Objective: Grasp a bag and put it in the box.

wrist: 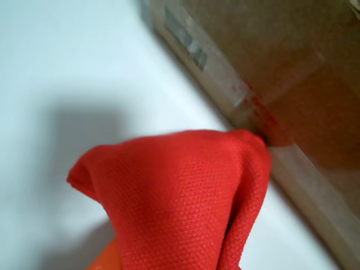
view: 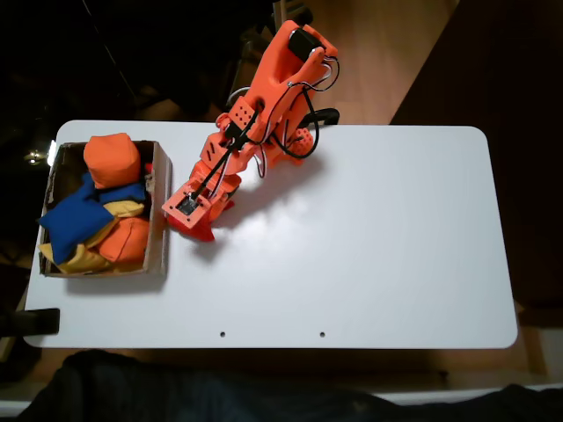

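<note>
Red bag (wrist: 185,202) fills the lower middle of the wrist view: coarse-weave fabric, bunched and pinched upward into a peak, one corner touching or almost touching the outer cardboard wall of the box (wrist: 292,95). White table (wrist: 62,67) lies behind it, with a soft shadow to the left.

In the fixed view the bag (view: 201,229) shows as a red wedge under the arm's tip, just right of the box's right wall (view: 161,211), outside the box. Whether it is lifted clear of the tabletop or resting on it, I cannot tell.

Gripper (view: 195,218) points down and to the left in the fixed view, closed around the bag; the pinched folds in the wrist view agree with that. An orange bit of the claw (wrist: 104,260) peeks out at the bottom edge beneath the fabric.

Box sits at the left end of the table (view: 369,246). Inside: an orange beanbag (view: 113,160) at the top, a blue beanbag (view: 77,220) across the middle, another orange one (view: 127,239) lower right, yellow fabric (view: 79,259) beneath.

Orange arm (view: 268,97) reaches in from the table's far edge, cables looped along it.
</note>
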Robot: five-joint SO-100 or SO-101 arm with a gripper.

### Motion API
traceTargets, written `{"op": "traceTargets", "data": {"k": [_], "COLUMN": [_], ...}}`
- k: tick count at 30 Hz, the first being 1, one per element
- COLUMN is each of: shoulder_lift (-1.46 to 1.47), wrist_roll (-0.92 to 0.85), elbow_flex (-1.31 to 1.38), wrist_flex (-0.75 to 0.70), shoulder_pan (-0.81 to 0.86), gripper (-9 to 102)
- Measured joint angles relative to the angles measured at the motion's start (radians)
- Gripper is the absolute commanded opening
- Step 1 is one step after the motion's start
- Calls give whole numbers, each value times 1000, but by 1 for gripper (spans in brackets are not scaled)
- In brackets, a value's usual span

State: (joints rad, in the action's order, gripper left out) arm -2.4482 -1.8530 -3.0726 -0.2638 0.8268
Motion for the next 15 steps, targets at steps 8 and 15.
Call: {"op": "traceTargets", "data": {"k": [8,15], "shoulder_lift": [-51,-69], "wrist_roll": [109,124], "elbow_flex": [-2,-2], "wrist_flex": [-6,-40], "shoulder_pan": [-63,-71], "gripper": [9,10]}}
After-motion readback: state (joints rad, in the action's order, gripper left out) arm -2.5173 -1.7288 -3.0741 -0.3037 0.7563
